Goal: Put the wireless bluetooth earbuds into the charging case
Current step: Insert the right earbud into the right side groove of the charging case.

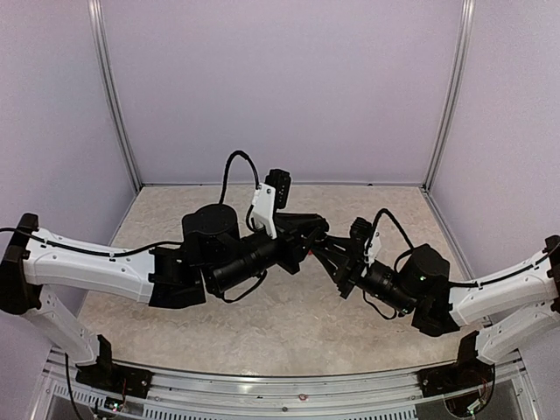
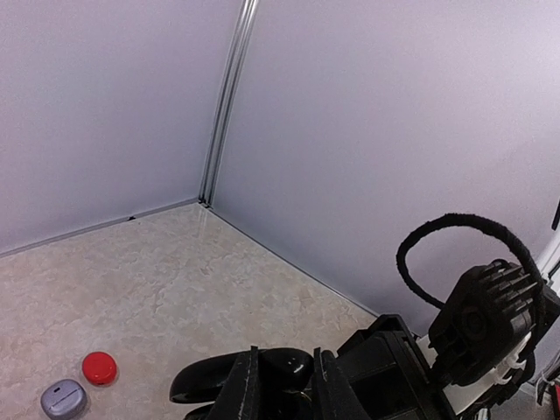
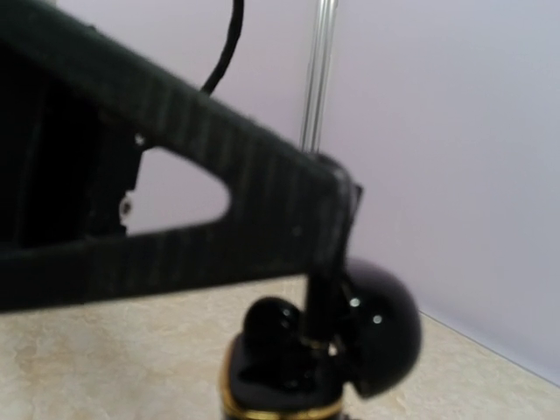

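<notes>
Left hand point(image 1: 306, 234): held up over the middle of the bench and reaching right. Its black woven-carbon fingers stand nearly together with only a slim gap. One fingertip point(image 3: 322, 293) dips into the open case. Whether anything is pinched between the fingers cannot be told.
Right hand point(image 1: 339, 255): held up and reaching left, meeting the left hand tip to tip. It is narrowly parted and appears closed on the base of the case, which sits low and centred in the right wrist view, clear of the bench.
Charging case point(image 3: 381, 337): glossy black rounded charging case with a gold rim band. It is upright with its lid swung open to one side, up in the air between the two hands.
Earbud point(image 3: 269, 322): small glossy black earbud lying in the open mouth of the case, just beside the left hand's fingertip. Its stem is hidden.
Other cases: a round red case point(image 2: 99, 367) and a rounded silvery-grey case point(image 2: 64, 399) lie just beside each other on the bench, well apart from the hands.
Bench point(image 2: 192, 280): beige top with a stone pattern.
Enclosure: pale lilac walls point(image 2: 394, 131) joined by a metal corner post point(image 2: 226, 96).
</notes>
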Tool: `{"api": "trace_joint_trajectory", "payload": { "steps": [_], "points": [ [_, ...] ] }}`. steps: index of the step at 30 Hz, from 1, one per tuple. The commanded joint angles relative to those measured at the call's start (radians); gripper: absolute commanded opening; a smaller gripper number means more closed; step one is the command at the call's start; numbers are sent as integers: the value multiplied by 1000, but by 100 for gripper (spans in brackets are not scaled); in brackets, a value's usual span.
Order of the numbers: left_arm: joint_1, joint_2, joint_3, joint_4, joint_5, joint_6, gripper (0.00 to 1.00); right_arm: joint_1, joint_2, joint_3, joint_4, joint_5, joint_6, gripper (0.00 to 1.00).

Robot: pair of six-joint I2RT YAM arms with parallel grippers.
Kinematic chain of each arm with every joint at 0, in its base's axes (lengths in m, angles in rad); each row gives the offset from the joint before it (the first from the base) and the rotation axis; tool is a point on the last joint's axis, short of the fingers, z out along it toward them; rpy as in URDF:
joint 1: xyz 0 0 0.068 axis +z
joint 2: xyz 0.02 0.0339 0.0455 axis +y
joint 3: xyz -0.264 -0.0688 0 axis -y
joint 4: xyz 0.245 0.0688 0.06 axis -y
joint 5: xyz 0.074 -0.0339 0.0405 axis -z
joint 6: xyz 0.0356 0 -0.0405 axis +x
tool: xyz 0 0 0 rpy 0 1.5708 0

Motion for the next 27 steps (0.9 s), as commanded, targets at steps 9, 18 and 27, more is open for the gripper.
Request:
{"api": "trace_joint_trajectory", "payload": {
  "steps": [9,18,27],
  "points": [
    [-2,42,41,-33,-27,-5,10,21,-19,8,84,61,12,0],
    [-3,41,35,-37,-16,-14,10,22,-21,1,106,100,40,0],
    [-1,68,72,-61,-13,-8,10,23,-16,7,103,58,38,0]
  ]
}}
